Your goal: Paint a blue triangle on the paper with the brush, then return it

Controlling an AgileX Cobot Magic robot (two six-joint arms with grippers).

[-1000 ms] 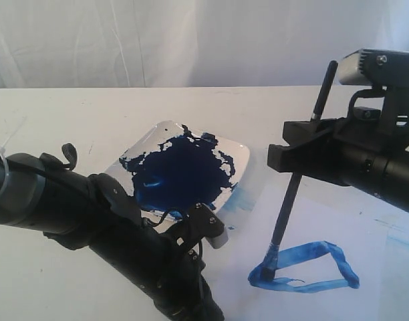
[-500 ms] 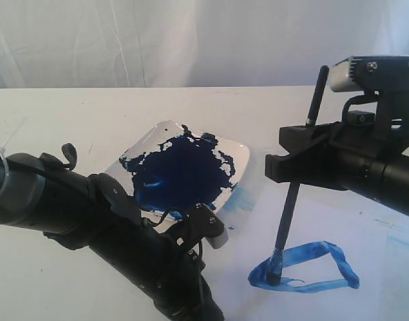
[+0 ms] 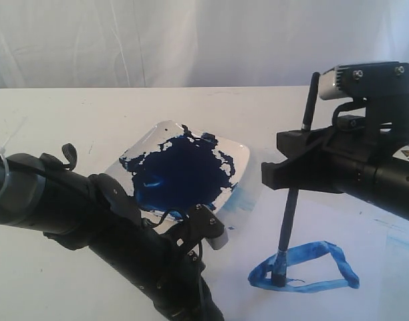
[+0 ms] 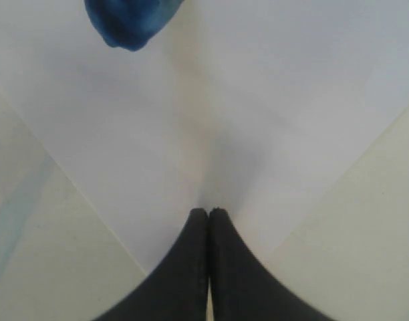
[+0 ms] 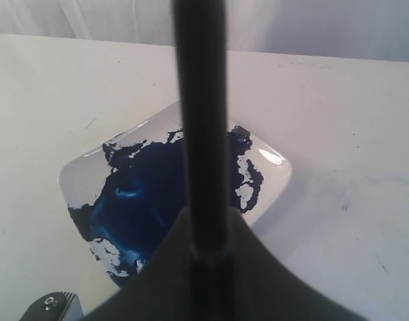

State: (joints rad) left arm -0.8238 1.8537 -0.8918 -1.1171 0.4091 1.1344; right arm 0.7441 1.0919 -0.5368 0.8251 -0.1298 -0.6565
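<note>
**Right gripper** (image 3: pixel 293 175): closed on the brush (image 3: pixel 289 217), gripping mid-handle. The handle stands nearly upright and leans slightly. The bristle end rests on the paper (image 3: pixel 325 210).

**Brush:** black handle, blue-stained tip, planted at the near-left corner of the blue triangle (image 3: pixel 315 251).

**Blue triangle:** a closed outline of thick, streaky strokes on the right part of the sheet. It looks complete or very nearly so.

**Left gripper** (image 4: pixel 208 214): fingers pressed together with nothing between them, tips over a corner of the paper. Whether they pin the sheet cannot be told.

**Paint dish** (image 3: pixel 242 158): a white square dish on the table (image 3: pixel 84 114), just beside the paper's far-left edge, flooded with dark blue paint (image 3: pixel 181 175).

**Hazards, as judged:**
- A loaded tip dwelling at that corner may leave a blot.
- A slanted lift could drag a stray tail out of the outline.
- The sheet may creep with the bristles if it is unpinned.
- On the way back to the dish, the brush passes close to the left arm's wrist, so a knock could twist the thin handle in the jaws or flick paint.
</note>
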